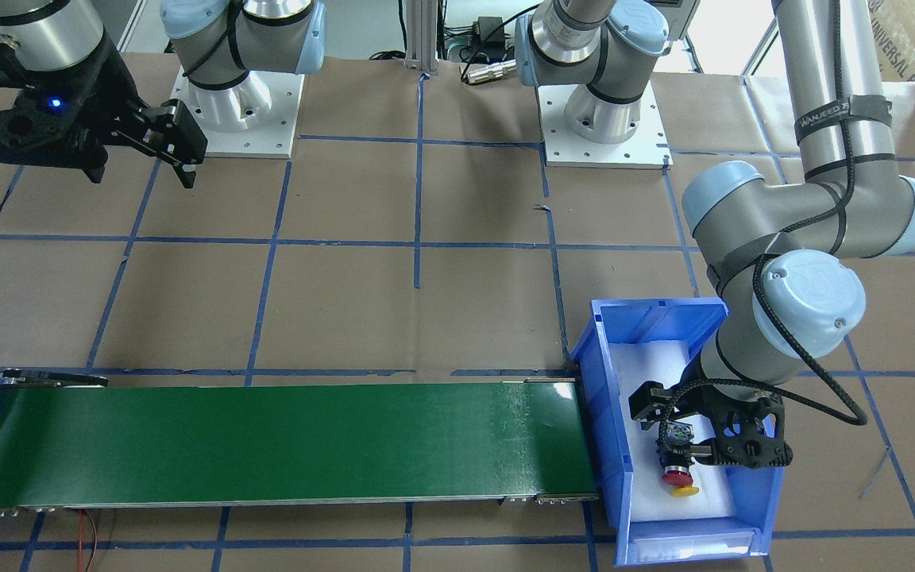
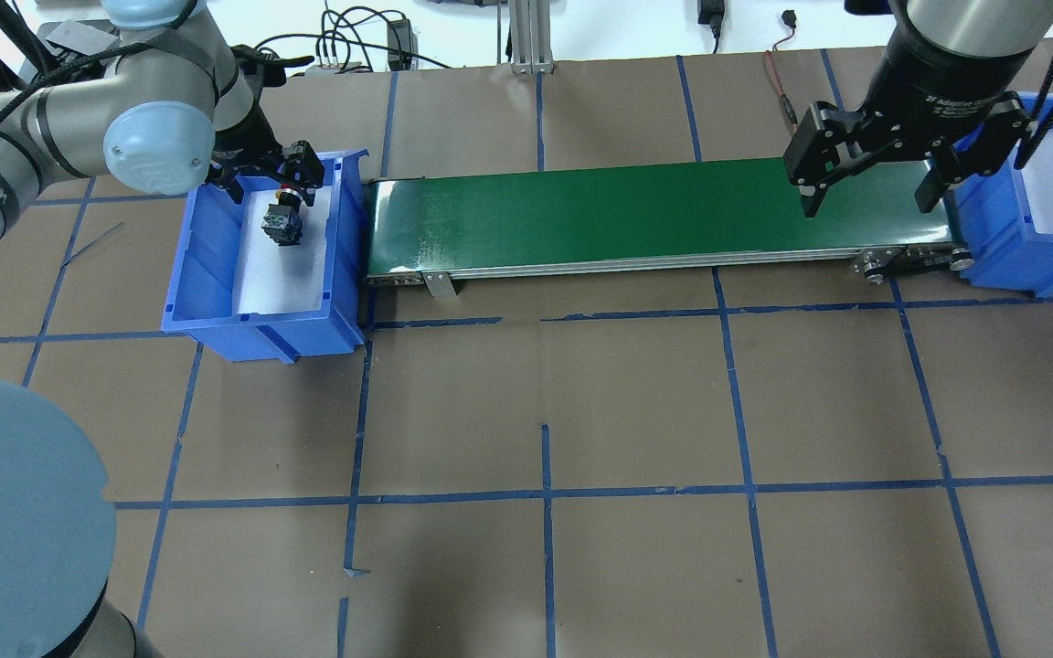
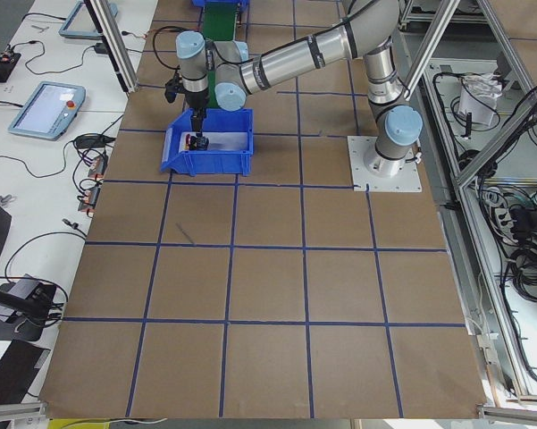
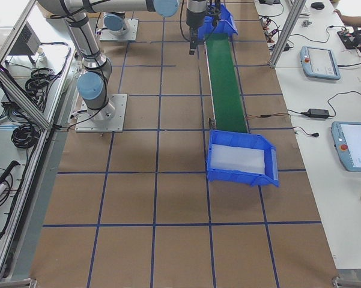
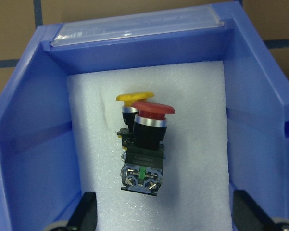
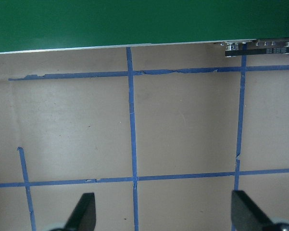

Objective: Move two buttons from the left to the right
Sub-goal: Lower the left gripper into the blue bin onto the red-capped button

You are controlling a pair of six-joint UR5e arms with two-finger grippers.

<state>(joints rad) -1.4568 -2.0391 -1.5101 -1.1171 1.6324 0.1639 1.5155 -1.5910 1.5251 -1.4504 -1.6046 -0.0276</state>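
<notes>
yellow button [image 5: 134, 97] is mostly tucked behind the red button [image 5: 151, 126], so only its cap and a bit of collar show. both lie touching on white foam [image 5: 192, 120] in the left blue bin [image 5: 33, 144]. left gripper [image 5: 164, 216] hangs over them spread wide and holding nothing, fingertips cut off at the frame edge. right gripper [image 2: 869, 201] is spread too, empty, above the table beside the green conveyor belt [image 1: 267, 441]. right blue bin [image 2: 1002, 247] is half behind that arm. table [image 2: 636, 411] is brown paper with a blue tape grid, with teach pendants [image 4: 318, 63] and cables on the side benches.
</notes>
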